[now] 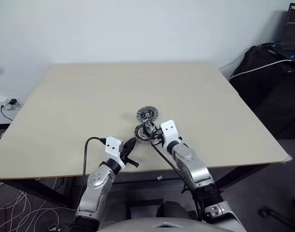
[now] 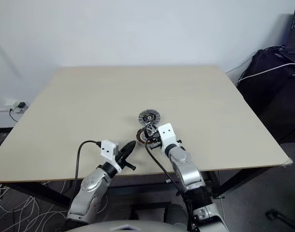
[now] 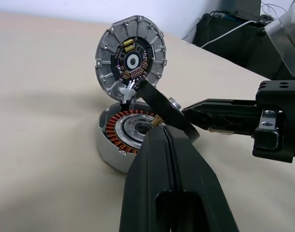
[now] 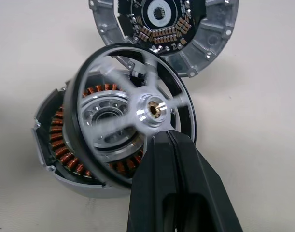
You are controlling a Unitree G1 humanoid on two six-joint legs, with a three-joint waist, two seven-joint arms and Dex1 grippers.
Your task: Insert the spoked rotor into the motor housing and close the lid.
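Pale wood forms the table (image 1: pixel 89 101), set against a white wall, with dark bags and cables on the floor at the far right, cut by the frame edge. Near the table's front edge, about midway across, sits the motor housing (image 3: pixel 119 140), its copper windings partly covered from the right wrist view by the spoked rotor (image 4: pixel 137 116), which is held tilted on edge over the housing's right side, not seated in it. Whether the rotor's lower rim touches the housing is hard to tell. Just beyond the housing the lid (image 3: pixel 130 58) stands raised, its inner face with small components turned toward the robot; its top is cut off in the right wrist view. The right gripper (image 4: pixel 169 140), reaching forward and angled down toward the left, has its fingers pinched onto the rotor near its middle, close to the hub. The left gripper (image 3: pixel 164 137) lies about level just left of the housing, pointing toward it, fingers pressed together on nothing and apart from the parts.
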